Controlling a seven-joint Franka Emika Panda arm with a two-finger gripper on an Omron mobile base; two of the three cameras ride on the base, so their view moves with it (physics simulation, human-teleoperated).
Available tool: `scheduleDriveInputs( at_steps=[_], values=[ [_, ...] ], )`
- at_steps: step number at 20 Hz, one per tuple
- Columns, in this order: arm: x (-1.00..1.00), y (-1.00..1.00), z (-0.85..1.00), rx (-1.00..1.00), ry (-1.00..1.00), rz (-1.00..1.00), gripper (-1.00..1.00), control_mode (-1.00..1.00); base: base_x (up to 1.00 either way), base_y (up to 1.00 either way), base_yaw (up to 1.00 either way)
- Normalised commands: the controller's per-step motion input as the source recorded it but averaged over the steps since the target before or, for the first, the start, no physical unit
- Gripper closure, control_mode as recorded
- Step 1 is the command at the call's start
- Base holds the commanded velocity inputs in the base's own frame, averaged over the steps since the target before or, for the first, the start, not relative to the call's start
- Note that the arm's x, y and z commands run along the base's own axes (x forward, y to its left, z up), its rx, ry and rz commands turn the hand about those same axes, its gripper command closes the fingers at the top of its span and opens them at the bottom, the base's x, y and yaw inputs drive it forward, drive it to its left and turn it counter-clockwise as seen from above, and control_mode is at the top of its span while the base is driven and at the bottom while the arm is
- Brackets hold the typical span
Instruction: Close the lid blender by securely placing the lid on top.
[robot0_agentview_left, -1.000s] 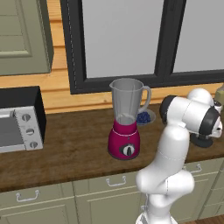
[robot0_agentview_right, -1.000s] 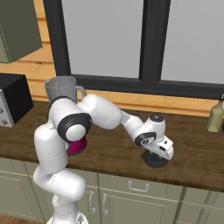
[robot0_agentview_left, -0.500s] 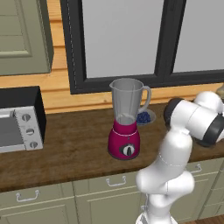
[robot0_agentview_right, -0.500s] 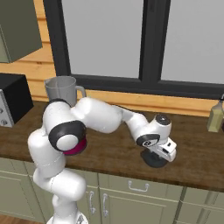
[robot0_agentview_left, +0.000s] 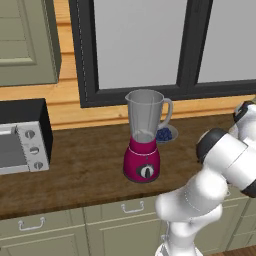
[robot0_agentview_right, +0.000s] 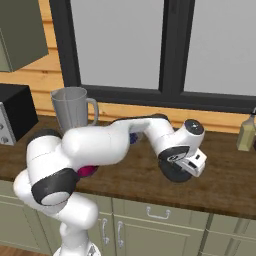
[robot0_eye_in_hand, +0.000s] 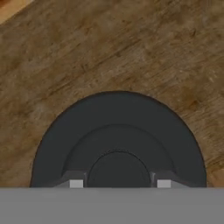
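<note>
Gripper (robot0_eye_in_hand: 117, 183): clamped on lid (robot0_eye_in_hand: 118, 131) knob | Lid: over counter (robot0_eye_in_hand: 65, 52), well right of blender (robot0_agentview_left: 145, 135) | Step: carry to jar | Advice: keep lid level, centre over the mouth, lower straight, then release.

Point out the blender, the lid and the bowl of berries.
blender (robot0_agentview_left: 144, 165), left base view, on its magenta base above the dial.
lid (robot0_eye_in_hand: 118, 140), hand view, on its dark top face.
bowl of berries (robot0_agentview_left: 165, 134), left base view, on the blue berries behind the jar.
</note>
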Motion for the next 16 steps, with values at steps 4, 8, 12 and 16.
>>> scheduleDriveInputs(
  at_steps=[4, 8, 12, 16],
  values=[
    [-0.26, 0.47, 0.87, 0.00, -0.20, 0.00, 1.00, -1.00, 0.00, 0.00, 0.00],
    [-0.26, 0.55, 0.93, 0.00, -0.23, 0.00, 1.00, -1.00, 0.00, 0.00, 0.00],
    [-0.20, 0.53, 0.98, -0.04, -0.24, 0.00, 1.00, -1.00, 0.00, 0.00, 0.00],
    [-0.15, 0.54, 0.94, -0.09, -0.19, 0.00, 1.00, -1.00, 0.00, 0.00, 0.00]
  ],
)
